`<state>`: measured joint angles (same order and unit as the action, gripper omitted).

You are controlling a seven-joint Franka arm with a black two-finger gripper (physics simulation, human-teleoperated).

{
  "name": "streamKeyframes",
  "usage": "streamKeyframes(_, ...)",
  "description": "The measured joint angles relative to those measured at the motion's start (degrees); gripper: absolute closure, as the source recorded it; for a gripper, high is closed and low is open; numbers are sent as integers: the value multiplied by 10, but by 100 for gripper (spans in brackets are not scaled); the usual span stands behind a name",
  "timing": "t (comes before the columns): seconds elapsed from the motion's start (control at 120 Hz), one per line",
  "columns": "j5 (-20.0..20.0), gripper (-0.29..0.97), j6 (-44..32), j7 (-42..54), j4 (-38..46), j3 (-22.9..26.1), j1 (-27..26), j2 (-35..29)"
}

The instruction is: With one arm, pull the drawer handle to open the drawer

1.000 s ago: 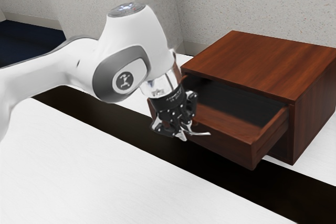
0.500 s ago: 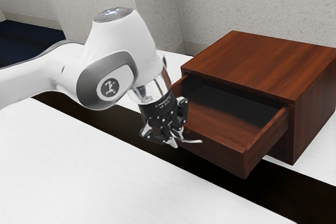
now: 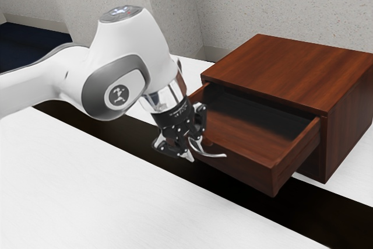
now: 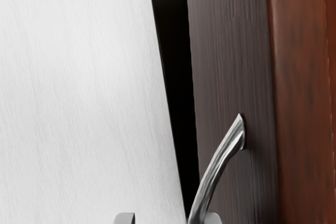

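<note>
Boxy reddish-brown wooden cabinet (image 3: 291, 68), smooth grain, sits near the far edge of the matte white tabletop (image 3: 87, 202), just behind a glossy black band (image 3: 326, 214). Its one drawer (image 3: 245, 170) stands well out of the cabinet front, dark interior exposed. Curved silver metal handle (image 3: 211, 154) (image 4: 218, 171) projects from the drawer face. Black two-finger gripper (image 3: 187, 147) sits at the handle's end, jaws apart. The bar passes between the grey fingertips (image 4: 125, 217), against one and clear of the other.
</note>
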<state>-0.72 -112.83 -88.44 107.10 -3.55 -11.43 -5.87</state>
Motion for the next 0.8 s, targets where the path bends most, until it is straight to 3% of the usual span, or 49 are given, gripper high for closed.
streamKeyframes(0.417,19,57,7,7,-49,6,3,-14)
streamKeyframes(0.6,13,25,119,6,-172,3,5,-16)
streamKeyframes(0.8,2,10,232,-2,-166,-11,2,-29)
